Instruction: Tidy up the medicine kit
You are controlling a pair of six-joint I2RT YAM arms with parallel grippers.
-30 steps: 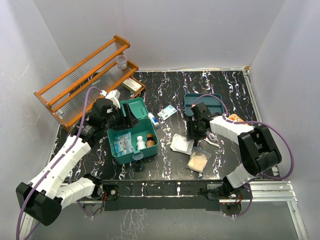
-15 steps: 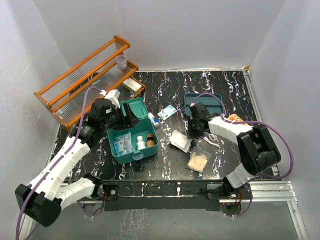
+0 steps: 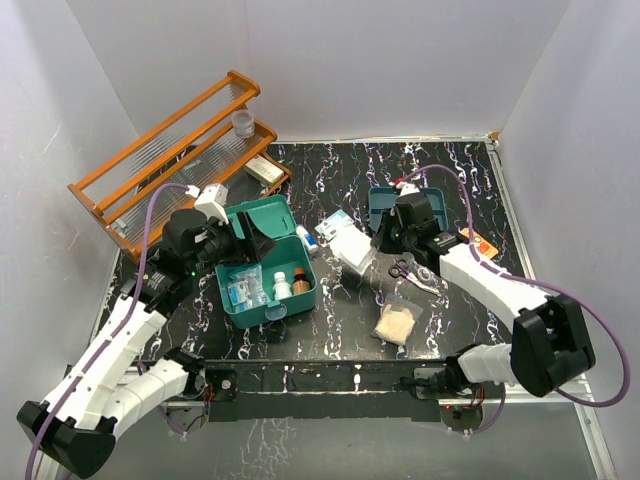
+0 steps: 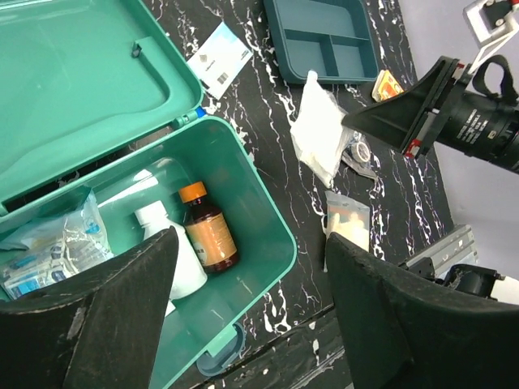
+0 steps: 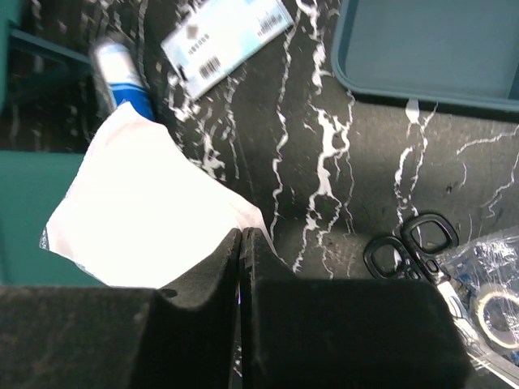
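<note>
1. An orange wooden rack [image 3: 170, 165] stands behind and to the left of the teal-green plastic medicine kit [image 3: 300, 300].
2. The left gripper [image 4: 251, 324] hovers above the kit, its jaws spread wide with nothing gripped between them.
3. The kit sits left of centre on the black marbled surface [image 3: 340, 170], its hinged lid thrown back. Inside it, clear plastic packets [image 4: 49, 243] fill the left end, with a white bottle [image 4: 166, 243] and an orange-capped brown bottle [image 4: 209, 237] side by side to their right.
4. Just right of the kit's lid lie a small blue-and-white tube [image 3: 307, 238] and a white barcoded card [image 3: 337, 224].
5. Right of the kit, the right gripper [image 5: 243, 235] has its jaws closed on one corner of a flat white packet [image 5: 146, 211], which sticks out towards the kit.
6. Farther right of the kit are a shallow teal compartment tray [image 4: 324, 36] and black-handled scissors [image 5: 413, 247]. A clear bag of beige material [image 3: 397, 322] lies nearer the front edge.
</note>
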